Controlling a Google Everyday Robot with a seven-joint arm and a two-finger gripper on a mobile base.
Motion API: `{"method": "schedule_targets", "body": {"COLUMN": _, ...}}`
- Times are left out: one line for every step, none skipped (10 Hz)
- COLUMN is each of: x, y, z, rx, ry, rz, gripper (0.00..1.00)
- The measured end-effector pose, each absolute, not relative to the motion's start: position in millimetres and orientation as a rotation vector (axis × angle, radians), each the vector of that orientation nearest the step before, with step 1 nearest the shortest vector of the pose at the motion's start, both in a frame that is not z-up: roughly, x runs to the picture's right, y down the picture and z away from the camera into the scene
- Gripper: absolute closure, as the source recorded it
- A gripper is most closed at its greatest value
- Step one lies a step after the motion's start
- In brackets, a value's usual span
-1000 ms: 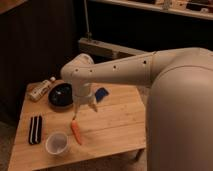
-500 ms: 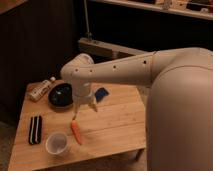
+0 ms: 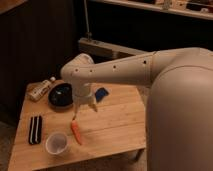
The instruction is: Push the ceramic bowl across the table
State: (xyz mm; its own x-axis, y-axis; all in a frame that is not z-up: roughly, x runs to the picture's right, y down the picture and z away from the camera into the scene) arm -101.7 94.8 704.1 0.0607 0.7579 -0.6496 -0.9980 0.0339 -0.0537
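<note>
The glossy black ceramic bowl (image 3: pixel 60 95) sits at the back left of the light wooden table (image 3: pixel 115 125). My gripper (image 3: pixel 85 108) hangs fingers-down just right of the bowl, close to its rim and well above the tabletop. Its two white fingers stand apart and hold nothing. The white arm reaches in from the right and hides part of the table's back edge.
A white bottle (image 3: pixel 41 90) lies left of the bowl. A blue object (image 3: pixel 101 94) lies right of the gripper. An orange carrot-like object (image 3: pixel 76 132), a translucent white cup (image 3: pixel 56 143) and a black striped object (image 3: pixel 35 129) lie near the front left.
</note>
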Motion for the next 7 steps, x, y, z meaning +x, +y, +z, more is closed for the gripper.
{"method": "schedule_targets", "body": {"x": -101.7, "y": 94.8, "z": 704.1, "rx": -0.581, "ry": 0.52, "rz": 1.448, "gripper": 0.35}}
{"method": "schedule_targets", "body": {"x": -101.7, "y": 94.8, "z": 704.1, "rx": -0.581, "ry": 0.52, "rz": 1.448, "gripper": 0.35}}
{"method": "schedule_targets", "body": {"x": -101.7, "y": 94.7, "z": 704.1, "rx": -0.581, "ry": 0.52, "rz": 1.448, "gripper": 0.35}}
{"method": "schedule_targets", "body": {"x": -101.8, "y": 94.8, "z": 704.1, "rx": -0.581, "ry": 0.52, "rz": 1.447, "gripper": 0.35}}
{"method": "schedule_targets", "body": {"x": -101.7, "y": 94.8, "z": 704.1, "rx": -0.581, "ry": 0.52, "rz": 1.447, "gripper": 0.35}}
{"method": "schedule_targets", "body": {"x": -102.2, "y": 93.7, "z": 704.1, "rx": -0.581, "ry": 0.518, "rz": 1.449, "gripper": 0.35}}
{"method": "schedule_targets", "body": {"x": -102.6, "y": 91.5, "z": 706.1, "rx": -0.581, "ry": 0.52, "rz": 1.452, "gripper": 0.35}}
